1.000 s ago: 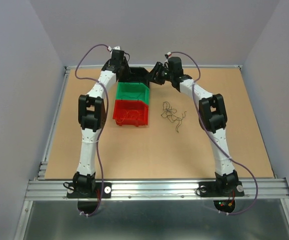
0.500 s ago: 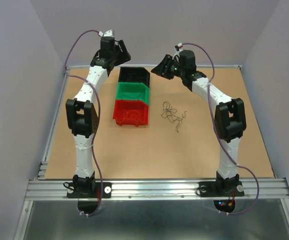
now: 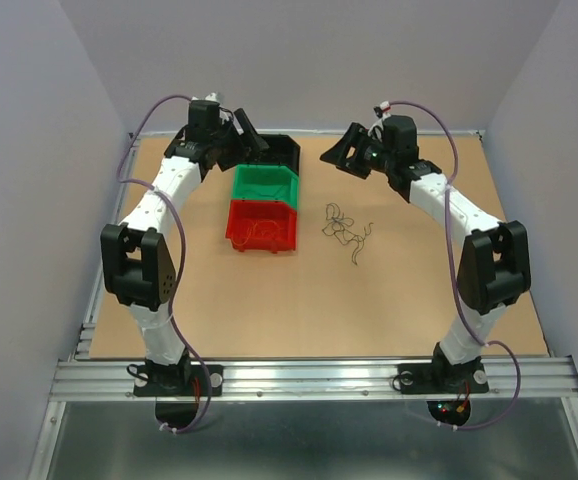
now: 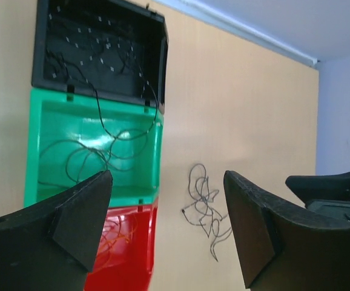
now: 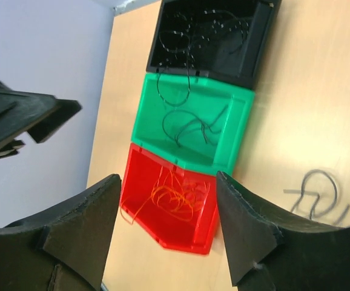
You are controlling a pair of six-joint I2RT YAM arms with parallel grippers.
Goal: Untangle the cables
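Both arms have drawn back from the black bin (image 3: 291,152), where they hovered close together a second ago, and now hang apart over the far end of the counter (image 3: 299,300). The left end effector (image 4: 167,176) is spread wide and empty, and so is the right end effector (image 5: 168,176). Sorted strands (image 5: 175,197) lie in the black bin, green bin (image 3: 264,197) and red bin (image 3: 261,243), so a drop-off looks finished. The remaining cables (image 3: 345,232) sit as a small dark clump on the counter, right of the red bin and apart from it. The next pick probably starts there.
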